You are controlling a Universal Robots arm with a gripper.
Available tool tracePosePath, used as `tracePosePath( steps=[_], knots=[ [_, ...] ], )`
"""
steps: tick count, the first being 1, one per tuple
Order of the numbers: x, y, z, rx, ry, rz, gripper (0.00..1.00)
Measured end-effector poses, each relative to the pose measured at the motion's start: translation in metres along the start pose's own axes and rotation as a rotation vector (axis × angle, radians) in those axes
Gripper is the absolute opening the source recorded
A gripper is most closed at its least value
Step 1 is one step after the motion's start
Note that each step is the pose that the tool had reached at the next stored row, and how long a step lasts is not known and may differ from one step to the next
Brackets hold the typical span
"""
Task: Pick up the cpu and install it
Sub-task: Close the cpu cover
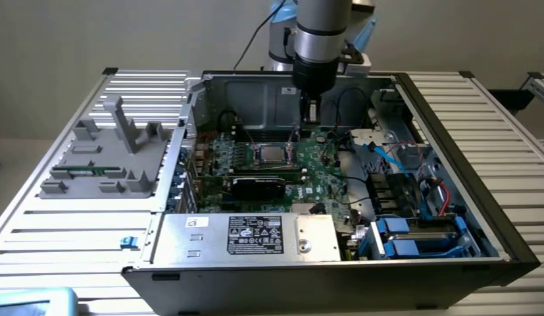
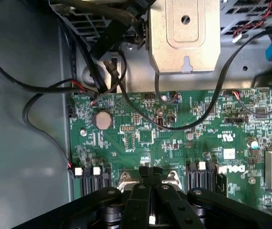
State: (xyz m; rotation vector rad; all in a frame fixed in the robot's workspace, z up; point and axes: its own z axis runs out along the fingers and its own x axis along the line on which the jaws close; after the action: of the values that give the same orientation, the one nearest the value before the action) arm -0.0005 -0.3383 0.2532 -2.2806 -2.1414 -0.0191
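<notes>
The cpu, a small square chip with a shiny silver top, lies flat in the socket frame on the green motherboard inside the open computer case. My gripper hangs from the arm just behind the socket and to the exterior view's right of it, a little above the board. Its fingers are shut with nothing between them. In the wrist view the shut gripper points down at the motherboard, with the socket's metal frame showing on either side of the fingers.
A black card sits in front of the socket. Black cables loop across the board. The power supply and blue drive brackets fill the case front. A grey fixture tray holding a green memory stick stands at the exterior view's left.
</notes>
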Motion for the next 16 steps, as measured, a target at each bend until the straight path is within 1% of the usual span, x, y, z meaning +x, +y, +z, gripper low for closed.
tracePosePath(
  steps=[4, 8, 10, 11, 14, 16],
  knots=[
    [-0.001, -0.0075, -0.0005, 0.0261, 0.0009, 0.000, 0.11],
    [-0.001, -0.0108, -0.0005, 0.0563, 0.0007, 0.001, 0.11],
    [-0.001, -0.0111, -0.0005, 0.0688, 0.0003, 0.001, 0.11],
    [-0.001, -0.0111, -0.0006, 0.0710, 0.0001, 0.001, 0.11],
    [-0.001, -0.0120, -0.0004, 0.0711, 0.0002, 0.001, 0.11],
    [-0.001, -0.0173, 0.0002, 0.0709, 0.0006, 0.001, 0.11]
  ],
)
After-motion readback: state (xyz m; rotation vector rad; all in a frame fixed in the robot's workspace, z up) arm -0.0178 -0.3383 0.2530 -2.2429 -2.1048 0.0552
